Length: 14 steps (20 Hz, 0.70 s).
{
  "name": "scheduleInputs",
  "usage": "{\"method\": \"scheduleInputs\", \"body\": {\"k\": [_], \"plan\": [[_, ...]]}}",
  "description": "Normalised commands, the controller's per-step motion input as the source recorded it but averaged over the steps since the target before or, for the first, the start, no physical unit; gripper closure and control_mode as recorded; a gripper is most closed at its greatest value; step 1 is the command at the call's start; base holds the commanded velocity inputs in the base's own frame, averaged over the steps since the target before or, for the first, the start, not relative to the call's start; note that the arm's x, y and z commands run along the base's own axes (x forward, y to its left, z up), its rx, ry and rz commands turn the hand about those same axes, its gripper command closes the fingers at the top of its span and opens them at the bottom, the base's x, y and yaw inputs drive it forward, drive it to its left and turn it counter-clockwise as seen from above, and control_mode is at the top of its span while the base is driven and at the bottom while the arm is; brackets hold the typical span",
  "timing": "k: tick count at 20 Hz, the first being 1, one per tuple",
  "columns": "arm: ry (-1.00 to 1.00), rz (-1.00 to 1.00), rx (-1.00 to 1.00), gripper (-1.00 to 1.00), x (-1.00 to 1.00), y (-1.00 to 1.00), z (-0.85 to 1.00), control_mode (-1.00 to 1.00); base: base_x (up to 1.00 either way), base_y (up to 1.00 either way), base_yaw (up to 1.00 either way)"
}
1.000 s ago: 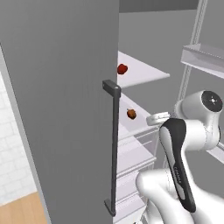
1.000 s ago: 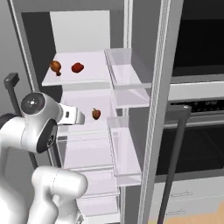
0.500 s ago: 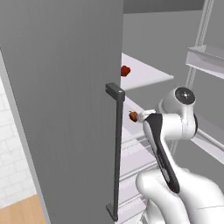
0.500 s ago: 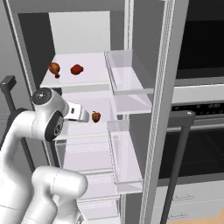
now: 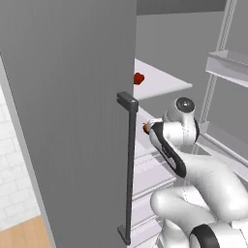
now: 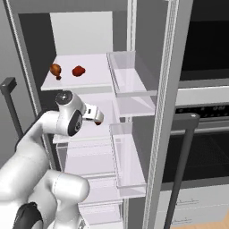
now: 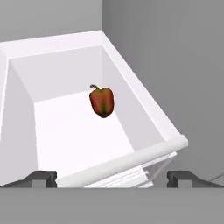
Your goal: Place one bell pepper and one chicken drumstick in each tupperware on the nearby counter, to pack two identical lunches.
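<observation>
Now reaching deeper into the fridge, gripper (image 7: 111,177) spread wide and lined up on the shelved bell pepper (image 7: 102,101), pick imminent

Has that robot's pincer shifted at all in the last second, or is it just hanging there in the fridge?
Yes. The pincer has pushed deeper into the fridge, along the middle shelf, closing on the bell pepper lying there; its jaws stand open and apart from it.
</observation>
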Motion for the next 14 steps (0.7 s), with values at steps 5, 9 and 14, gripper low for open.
{"method": "scheduleInputs", "body": {"k": [5,9,14], "plan": [[0.07,0.06,0.01,-1.00,0.96,-0.04,-0.17,-1.00,0.00,0.00,0.00],[0.06,0.02,0.00,-1.00,0.23,0.01,-0.02,-1.00,0.00,0.00,0.00],[0.01,0.05,0.00,-1.00,0.20,-0.01,-0.40,-1.00,0.00,0.00,0.00]]}}
